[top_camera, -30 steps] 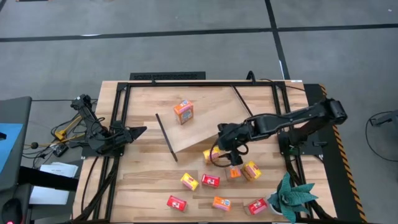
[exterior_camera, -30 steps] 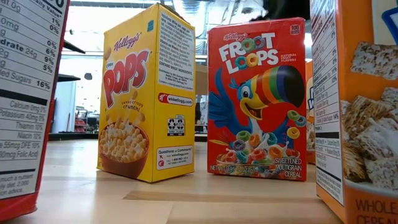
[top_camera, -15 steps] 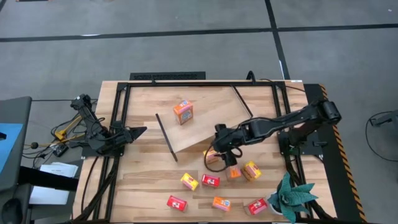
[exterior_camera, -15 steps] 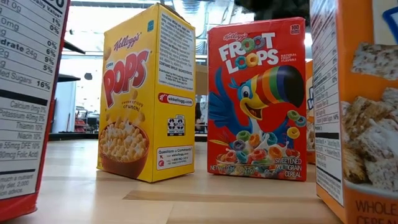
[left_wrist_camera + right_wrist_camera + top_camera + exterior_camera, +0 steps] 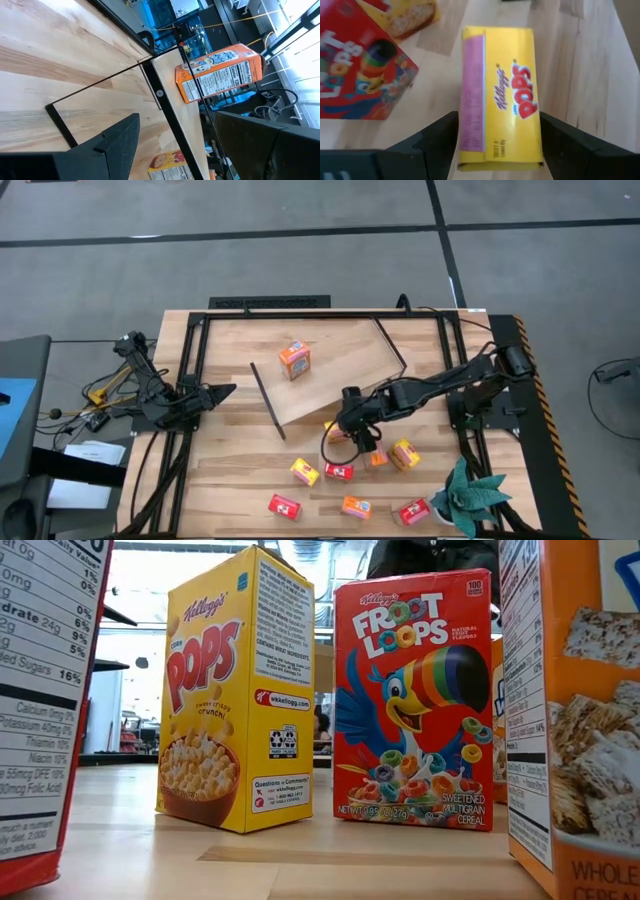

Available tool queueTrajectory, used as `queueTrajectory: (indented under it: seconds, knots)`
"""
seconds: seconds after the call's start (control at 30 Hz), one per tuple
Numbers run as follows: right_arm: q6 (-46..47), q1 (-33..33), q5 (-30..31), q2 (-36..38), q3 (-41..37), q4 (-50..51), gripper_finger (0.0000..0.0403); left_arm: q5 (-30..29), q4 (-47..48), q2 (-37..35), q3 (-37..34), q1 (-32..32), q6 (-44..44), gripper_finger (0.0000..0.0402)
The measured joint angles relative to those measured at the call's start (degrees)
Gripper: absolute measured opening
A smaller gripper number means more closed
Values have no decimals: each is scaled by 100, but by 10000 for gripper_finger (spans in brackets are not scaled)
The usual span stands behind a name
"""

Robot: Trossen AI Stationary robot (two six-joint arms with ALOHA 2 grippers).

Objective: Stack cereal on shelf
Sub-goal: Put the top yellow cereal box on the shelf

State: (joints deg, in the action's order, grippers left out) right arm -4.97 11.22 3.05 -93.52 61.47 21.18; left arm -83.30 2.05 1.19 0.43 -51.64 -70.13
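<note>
We see the left gripper [image 5: 222,391] idle at the worktop's [image 5: 230,480] left edge, fingers spread. One orange box [image 5: 295,359] stands on the tilted shelf [image 5: 340,370]; other boxes dot the front. The wrist view shows the right gripper [image 5: 497,145], fingers spread astride a yellow Pops box [image 5: 500,95]. Open grey floor surrounds the table.

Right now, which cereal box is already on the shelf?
The orange cereal box standing alone on the shelf; all the other boxes sit on the table nearer the front.

"POPS", "FROOT LOOPS" on cereal boxes [image 5: 237,690]
</note>
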Motion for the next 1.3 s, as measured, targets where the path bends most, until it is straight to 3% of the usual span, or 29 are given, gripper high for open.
queueTrajectory:
  seconds: [0.2,0.53,1.0,1.3]
  knots:
    - [3,-6,-64,22,0,-43,259,-54,8,0,0,-2,44,249]
    - [0,7,-200,30,0,-42,154,-54,10,0,0,1,40,249]
    - [-348,-383,-315,1742,478,1032,177,-28,4,-7,-2,-1,3,249]
    - [-1745,-1581,-29,2200,1451,1159,154,-25,2,-7,-1,-1,42,249]
